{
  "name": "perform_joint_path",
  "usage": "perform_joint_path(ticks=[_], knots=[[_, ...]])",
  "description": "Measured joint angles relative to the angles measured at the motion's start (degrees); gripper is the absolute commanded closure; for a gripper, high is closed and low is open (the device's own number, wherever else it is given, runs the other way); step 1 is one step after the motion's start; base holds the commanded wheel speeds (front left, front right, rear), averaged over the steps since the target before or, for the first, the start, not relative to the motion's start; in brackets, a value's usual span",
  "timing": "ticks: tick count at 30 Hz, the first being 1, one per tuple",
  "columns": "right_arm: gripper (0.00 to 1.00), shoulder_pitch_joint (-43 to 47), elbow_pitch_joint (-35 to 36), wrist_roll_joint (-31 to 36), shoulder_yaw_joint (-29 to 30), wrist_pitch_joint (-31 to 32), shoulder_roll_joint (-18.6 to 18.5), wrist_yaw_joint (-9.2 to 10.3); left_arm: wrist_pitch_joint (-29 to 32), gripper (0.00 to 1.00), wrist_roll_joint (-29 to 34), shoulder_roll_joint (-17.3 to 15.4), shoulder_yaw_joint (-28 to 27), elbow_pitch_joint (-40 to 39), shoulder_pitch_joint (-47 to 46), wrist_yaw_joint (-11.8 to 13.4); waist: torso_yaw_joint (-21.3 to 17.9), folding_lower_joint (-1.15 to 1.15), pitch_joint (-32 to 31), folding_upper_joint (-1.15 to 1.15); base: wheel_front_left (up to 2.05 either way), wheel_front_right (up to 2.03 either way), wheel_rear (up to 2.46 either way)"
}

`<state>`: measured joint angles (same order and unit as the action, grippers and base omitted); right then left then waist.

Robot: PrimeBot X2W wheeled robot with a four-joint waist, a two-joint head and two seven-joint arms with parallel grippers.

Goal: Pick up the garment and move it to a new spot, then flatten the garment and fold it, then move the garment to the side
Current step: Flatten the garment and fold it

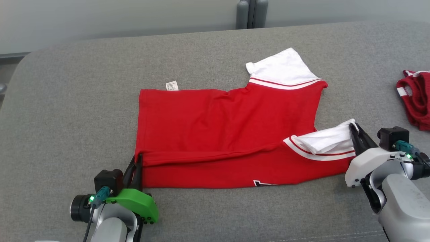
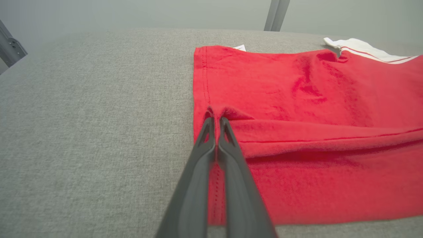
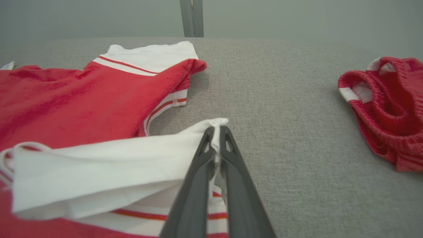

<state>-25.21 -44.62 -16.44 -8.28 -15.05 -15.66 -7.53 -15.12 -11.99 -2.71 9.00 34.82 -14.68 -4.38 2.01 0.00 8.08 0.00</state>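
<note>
Fingers of the left gripper (image 1: 137,158) pinch the near hem corner (image 2: 231,115) of the red T-shirt (image 1: 218,124), the right gripper's (image 1: 352,127) pinch its near white sleeve (image 1: 326,139); its long axis runs between them across the grey surface (image 1: 84,101).

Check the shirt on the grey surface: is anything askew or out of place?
The red shirt is part-folded, its near edge, pinched by the left gripper and right gripper, turned over unevenly. A white label pokes past its far edge, and a second red garment lies crumpled at the right.
</note>
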Motion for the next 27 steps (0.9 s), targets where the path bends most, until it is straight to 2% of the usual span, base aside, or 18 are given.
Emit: perform_joint_path(ticks=[9, 13, 14, 15, 16, 22, 27], knots=[[1.00, -3.90, -2.15, 1.92, 1.48, 0.00, 0.65, 0.00, 0.00, 1.00, -0.86, 0.00, 0.69, 1.98, -2.36, 4.04, 0.43, 0.00, 2.48, 0.00, 0.00, 0.00, 0.00], [1.00, -4.47, -2.36, 2.98, 2.53, 0.00, 1.25, -0.01, 0.00, 1.00, -1.04, 0.01, 0.85, 2.45, -2.50, 4.65, 0.51, 0.00, 2.71, 0.00, 0.00, 0.00, 0.00], [0.88, -4.48, -2.26, 3.03, 2.77, 0.00, 1.47, -0.01, 0.00, 1.00, -1.08, 0.00, 0.85, 2.53, -2.54, 4.66, 0.48, 0.00, 2.70, 0.00, 0.00, 0.00, 0.00], [0.27, -4.48, -2.01, 2.97, 3.12, 0.00, 1.81, 0.00, 0.00, 0.60, -1.27, 0.00, 0.89, 2.56, -2.59, 4.66, 0.42, 0.00, 2.69, 0.00, 0.00, 0.00, 0.00], [0.00, -4.49, -1.74, 2.93, 3.43, 0.00, 2.10, -0.01, 0.00, 0.00, -1.58, 0.00, 1.00, 2.56, -2.66, 4.65, 0.36, 0.00, 2.67, 0.00, 0.00, 0.00, 0.00], [0.00, -3.82, 1.97, 3.22, 6.90, 0.00, 2.44, 0.00, 0.00, 0.00, -2.04, 0.00, 0.69, 0.99, -2.71, 4.57, -0.05, 0.00, 2.24, 0.00, 0.00, 0.00, 0.00], [0.00, 1.82, 5.43, 3.98, 9.54, 0.00, 2.66, 0.00, 0.00, 0.00, -2.13, -0.04, -0.65, -2.49, -0.11, 4.64, -0.41, 0.00, 1.34, 0.00, 0.00, 0.00, 0.00]])
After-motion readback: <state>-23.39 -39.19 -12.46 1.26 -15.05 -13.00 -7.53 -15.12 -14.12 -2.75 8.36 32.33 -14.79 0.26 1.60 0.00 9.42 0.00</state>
